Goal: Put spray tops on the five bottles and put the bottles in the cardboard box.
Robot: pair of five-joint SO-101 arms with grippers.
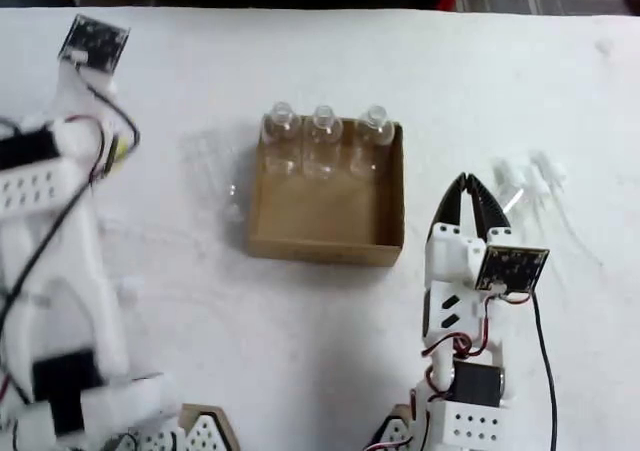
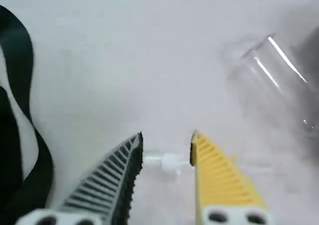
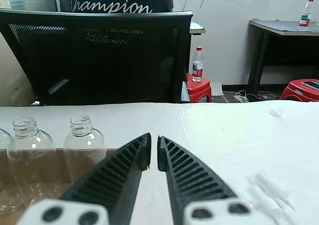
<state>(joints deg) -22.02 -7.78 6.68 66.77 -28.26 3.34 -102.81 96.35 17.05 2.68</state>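
My left gripper (image 2: pixel 167 137) is open just above the white table, one finger black and one yellow. A small white spray top (image 2: pixel 167 163) lies between its tips. A clear bottle (image 2: pixel 279 80) lies on its side a little beyond it. The cardboard box (image 1: pixel 325 233) sits mid-table with three uncapped clear bottles (image 1: pixel 322 136) standing along its far wall. My right gripper (image 1: pixel 467 186) is shut and holds nothing, right of the box. Several white spray tops (image 1: pixel 525 179) lie on the table to its right, also seen as spray tops (image 3: pixel 269 190) in the right wrist view.
The left arm (image 1: pixel 60 221) takes up the table's left side, with a black cable (image 2: pixel 20 135) hanging beside its gripper. A faint clear bottle (image 1: pixel 215 171) lies left of the box. A black office chair (image 3: pixel 99 55) stands beyond the table's far edge.
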